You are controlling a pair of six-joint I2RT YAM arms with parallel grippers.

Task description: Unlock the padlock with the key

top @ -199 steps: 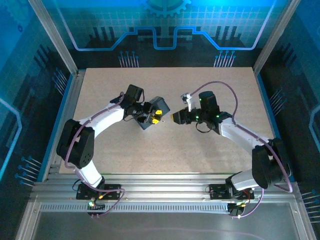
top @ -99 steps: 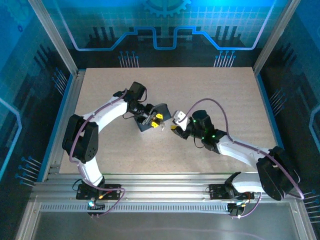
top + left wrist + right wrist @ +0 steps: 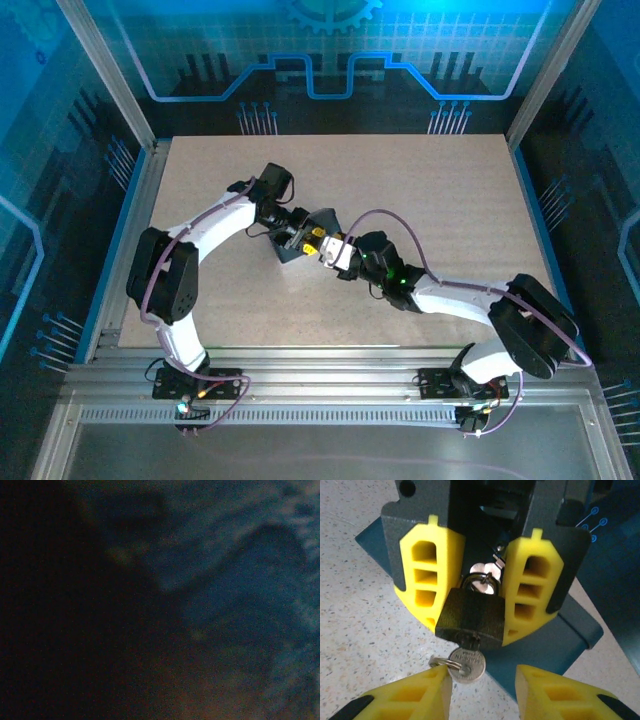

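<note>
Since the left fingers are clamped on its 2 sides, the padlock sits squarely between their yellow pads in the right wrist view. It is a small dark body with its shackle pointing back toward the left wrist. The key is in the keyway at the padlock's opposite end, with its round stamped head sticking out and a small ring hanging off that head.

The right fingers are apart, 1 on each side of the key's head and just short of the padlock. The finger on the ring's side is touching the ring or just beside it — I cannot tell which — and the other is clear of the key.

A blue-grey block stands behind the padlock, with the speckled counter around it. In the top external view the left arm and right arm face each other tip to tip at the padlock, near the counter's middle. The left wrist view is too dark and blurred to read.
</note>
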